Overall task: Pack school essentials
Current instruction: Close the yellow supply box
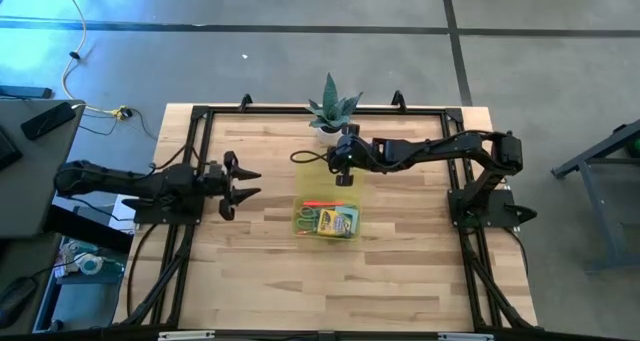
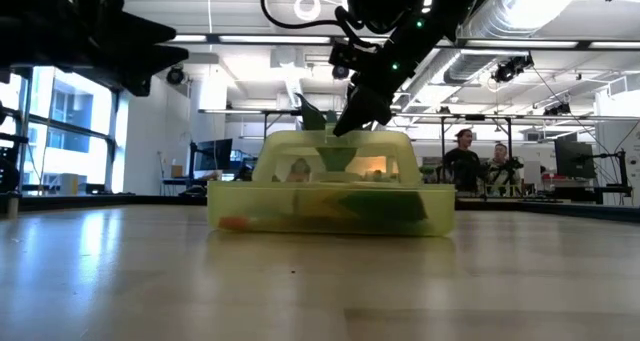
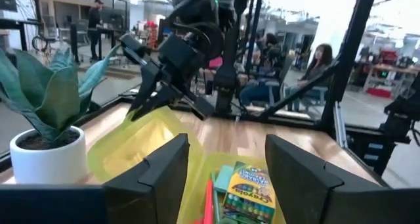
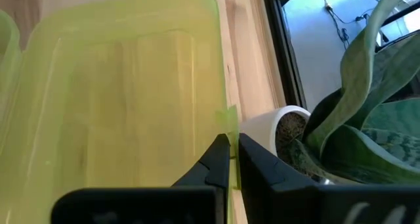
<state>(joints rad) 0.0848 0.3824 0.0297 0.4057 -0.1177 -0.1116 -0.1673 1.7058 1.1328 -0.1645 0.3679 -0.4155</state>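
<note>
Contents of the yellow-green box (image 1: pixel 327 219) were only partly readable from above: a crayon box (image 1: pixel 340 222), green-handled scissors (image 1: pixel 309 218) and a thin red pen (image 1: pixel 319 203) lay inside, smaller pieces too blurred to name. Its translucent lid (image 4: pixel 125 99) stood tilted between box and potted plant (image 1: pixel 331 113), the right gripper (image 4: pixel 231 159) clamped on its edge tab. The left gripper (image 1: pixel 246 182) hovered left of the box, fingers apart.
</note>
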